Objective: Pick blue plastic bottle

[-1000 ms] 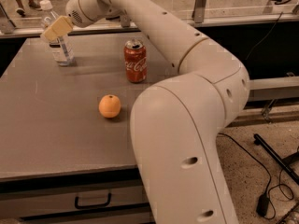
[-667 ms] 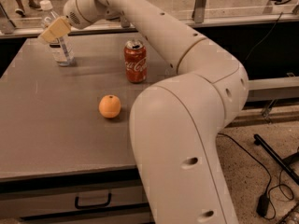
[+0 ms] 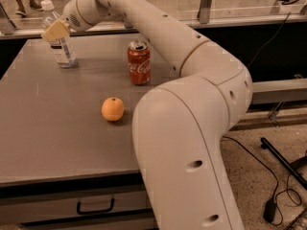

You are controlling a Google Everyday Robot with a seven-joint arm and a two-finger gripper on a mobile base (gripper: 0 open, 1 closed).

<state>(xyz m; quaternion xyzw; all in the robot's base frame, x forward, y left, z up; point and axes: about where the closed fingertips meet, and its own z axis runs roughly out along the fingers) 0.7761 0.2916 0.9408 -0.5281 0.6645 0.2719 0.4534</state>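
Observation:
The blue plastic bottle point(image 3: 63, 50) stands at the far left of the grey table point(image 3: 53, 128). It is clear, with a white cap and a pale label. My gripper point(image 3: 55, 31) is at the bottle's upper part, and its tan tip overlaps the bottle just below the neck. The arm reaches across the table from the right. The bottle's base rests on the table.
A red soda can point(image 3: 138, 63) stands upright right of the bottle, under my arm. An orange point(image 3: 112, 109) lies nearer the front. My arm's large white link fills the front right. Cables lie on the floor at right.
The gripper has shifted slightly left at the bottle. The bottle, can and orange have not moved.

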